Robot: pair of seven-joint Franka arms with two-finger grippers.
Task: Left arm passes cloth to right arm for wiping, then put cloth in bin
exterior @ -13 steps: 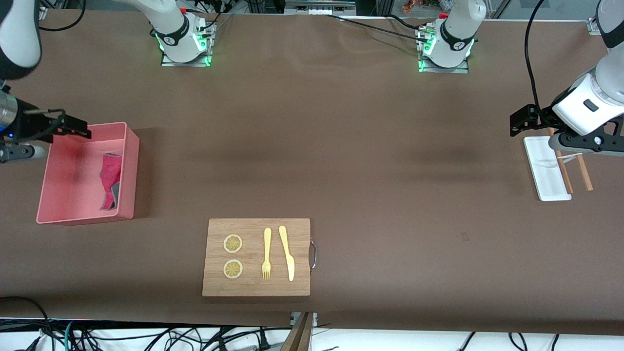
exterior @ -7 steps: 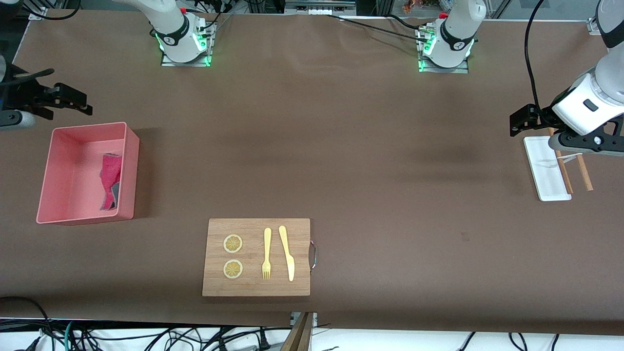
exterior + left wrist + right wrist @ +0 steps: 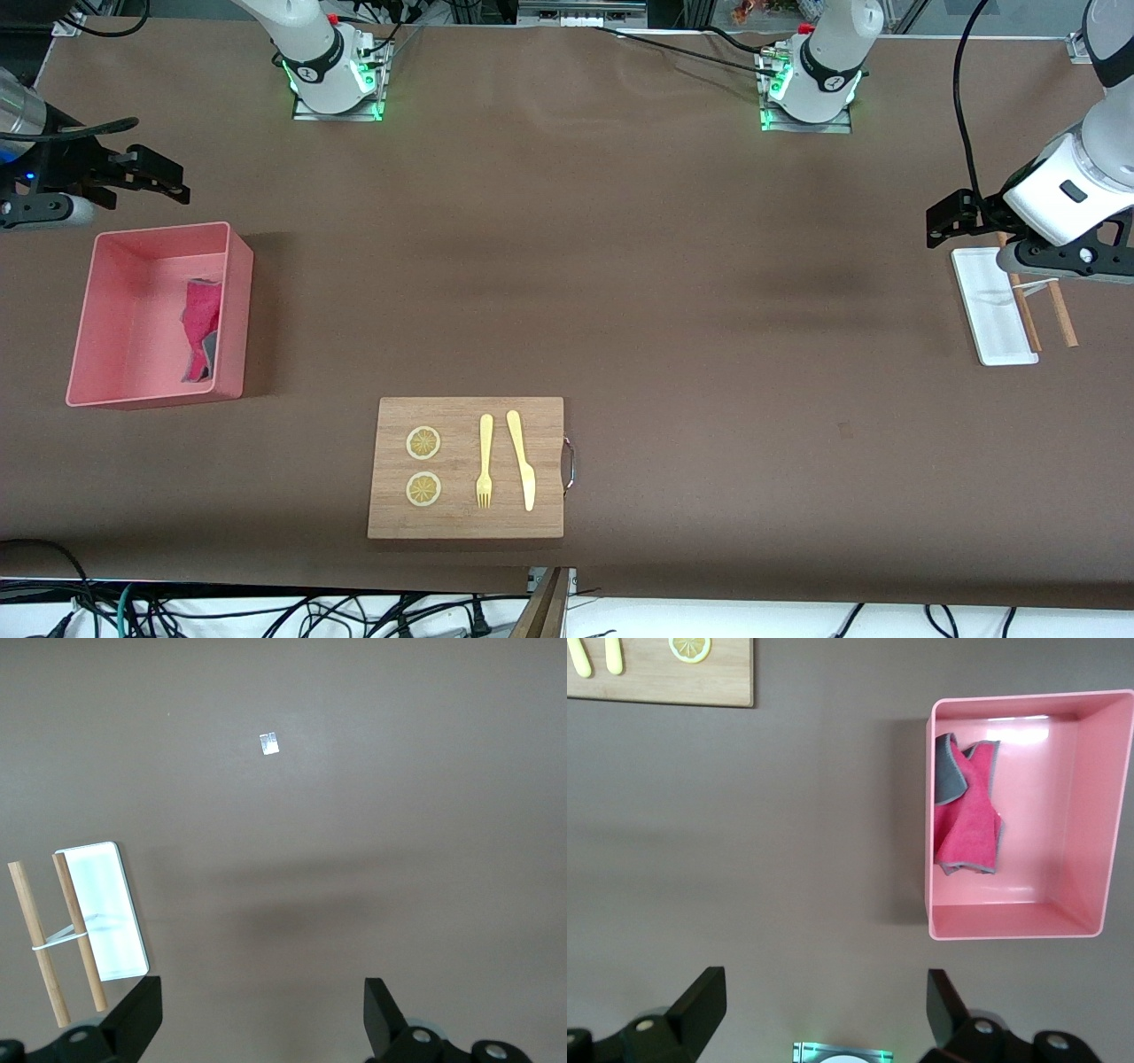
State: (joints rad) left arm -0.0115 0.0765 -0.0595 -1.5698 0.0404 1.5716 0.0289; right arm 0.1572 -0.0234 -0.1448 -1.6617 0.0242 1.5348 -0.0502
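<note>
right gripper (image 3: 168,177) and left gripper (image 3: 941,221) both hang in the air, fingers (image 3: 700,1001) spread, holding nothing.

Wooden cutting board (image 3: 466,467) (two lemon slices (image 3: 423,466), fork (image 3: 485,461), knife (image 3: 522,459)); white tray (image 3: 988,310)

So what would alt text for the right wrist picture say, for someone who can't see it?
A pink bin sits on a brown table with a red-pink and grey cloth crumpled inside. The right gripper hangs open above the bare table beside it; a wooden board's corner shows at the edge.

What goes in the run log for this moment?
cloth: in bin | right claw: open, empty, over table beside bin | left claw: open, empty, waiting over white tray
</note>
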